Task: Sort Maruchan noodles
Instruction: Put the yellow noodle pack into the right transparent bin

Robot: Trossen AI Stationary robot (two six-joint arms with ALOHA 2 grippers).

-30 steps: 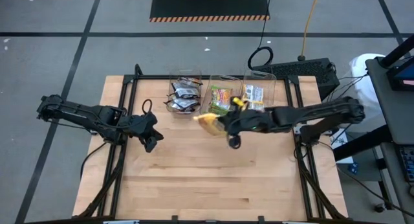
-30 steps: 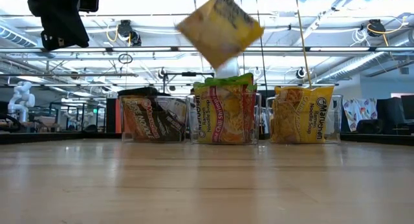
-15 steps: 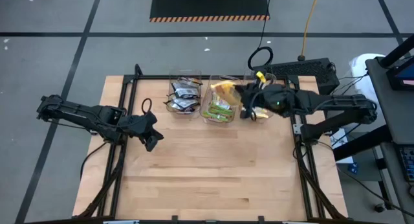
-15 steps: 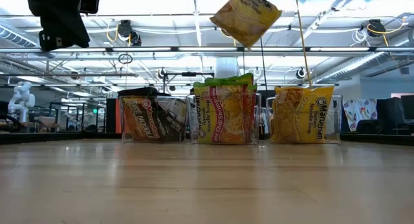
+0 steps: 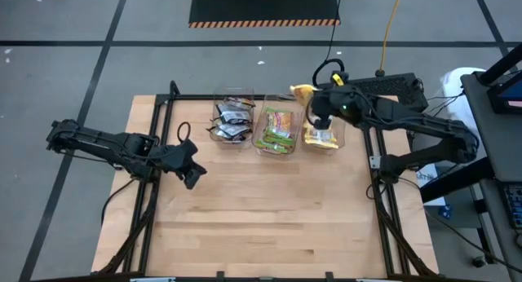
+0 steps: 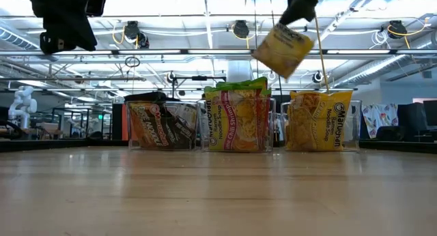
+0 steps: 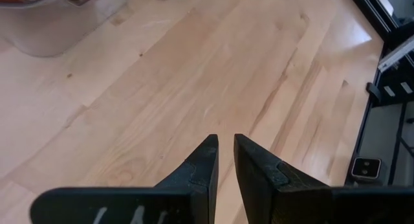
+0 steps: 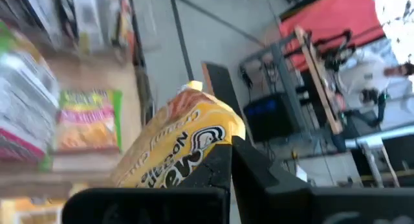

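The right hand (image 5: pixel 312 103), clamped on a yellow crinkly plastic noodle packet (image 5: pixel 303 93), holds it above the far-right clear plastic bin (image 5: pixel 326 139) of yellow packets, hanging slightly toward the middle bin's side.

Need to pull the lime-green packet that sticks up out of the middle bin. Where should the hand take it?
Pinch the crinkled top edge of the lime-green packet, which stands above the rim of the middle bin. Come straight down from above, since the clear walls block its sides.

bins (image 6: pixel 235 123): 3; held yellow packet (image 6: pixel 283 50): 1; arms: 2
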